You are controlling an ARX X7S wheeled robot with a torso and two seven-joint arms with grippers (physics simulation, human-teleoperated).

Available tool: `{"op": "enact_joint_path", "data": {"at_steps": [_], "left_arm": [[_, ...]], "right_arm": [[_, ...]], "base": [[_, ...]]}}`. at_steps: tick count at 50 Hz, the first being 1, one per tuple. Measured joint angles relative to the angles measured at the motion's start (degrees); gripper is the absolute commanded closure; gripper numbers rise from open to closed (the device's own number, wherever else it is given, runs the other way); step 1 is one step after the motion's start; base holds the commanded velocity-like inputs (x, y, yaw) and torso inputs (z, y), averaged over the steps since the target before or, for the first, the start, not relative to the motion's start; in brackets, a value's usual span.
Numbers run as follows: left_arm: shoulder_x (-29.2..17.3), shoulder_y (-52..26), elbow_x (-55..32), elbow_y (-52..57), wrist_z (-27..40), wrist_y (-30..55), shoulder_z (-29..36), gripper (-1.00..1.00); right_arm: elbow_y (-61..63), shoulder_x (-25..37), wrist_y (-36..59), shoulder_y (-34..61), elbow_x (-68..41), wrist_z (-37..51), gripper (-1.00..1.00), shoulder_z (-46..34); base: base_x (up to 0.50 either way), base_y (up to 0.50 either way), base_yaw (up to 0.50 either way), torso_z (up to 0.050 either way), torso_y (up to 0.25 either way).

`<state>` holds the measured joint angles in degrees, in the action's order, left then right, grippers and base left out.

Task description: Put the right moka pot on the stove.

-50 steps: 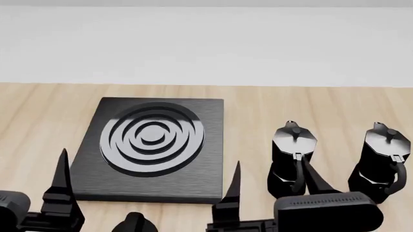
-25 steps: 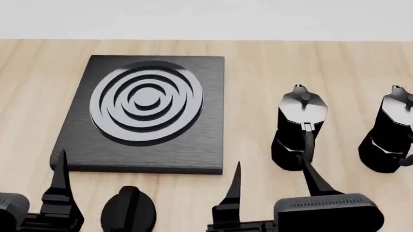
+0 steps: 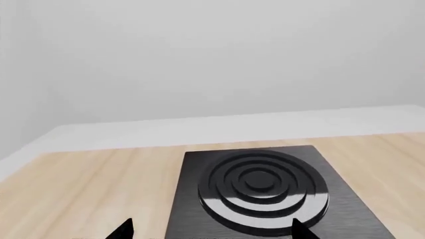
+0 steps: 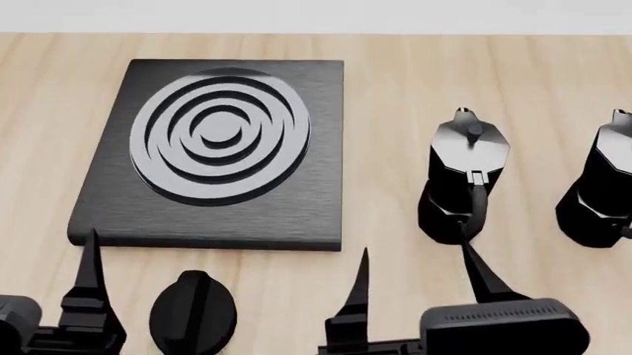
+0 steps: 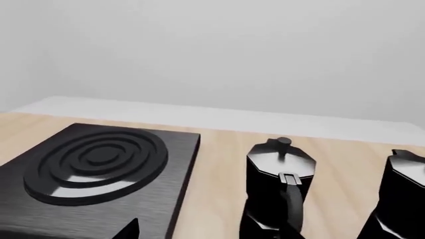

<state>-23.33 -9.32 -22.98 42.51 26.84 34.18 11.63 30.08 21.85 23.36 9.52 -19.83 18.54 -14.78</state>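
Observation:
The right moka pot, black and faceted, stands upright on the wooden table, cut off by the frame edge in both views. The stove is a flat black slab with grey burner rings at the left. My right gripper is open and empty, low between the stove's front corner and the other pot, well left of the right pot. My left gripper is open and empty before the stove's front edge. One of its fingers shows in the head view.
A second, identical moka pot stands between the stove and the right pot, its handle towards me, just beyond my right gripper's fingers. A round black knob lies in front of the stove. The table ends at a white wall.
The head view has tilted down: stove and pots slid up the frame, the wall is nearly gone, the knob shows in full and the right pot is cut off. Both grippers stay open.

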Motion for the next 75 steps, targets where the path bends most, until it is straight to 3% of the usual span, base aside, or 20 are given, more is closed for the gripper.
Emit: {"op": "enact_joint_path", "data": {"at_steps": [75], "left_arm": [[-0.1,0.1,-2.3,-0.3,1.8,-0.2,-0.9,-1.0]], "right_arm": [[-5.3,10.5,-10.6,-9.0,-11.5,-5.4,-1.0,20.1]], "base": [[0.0,0.0,0.0,0.0,0.0]]}}
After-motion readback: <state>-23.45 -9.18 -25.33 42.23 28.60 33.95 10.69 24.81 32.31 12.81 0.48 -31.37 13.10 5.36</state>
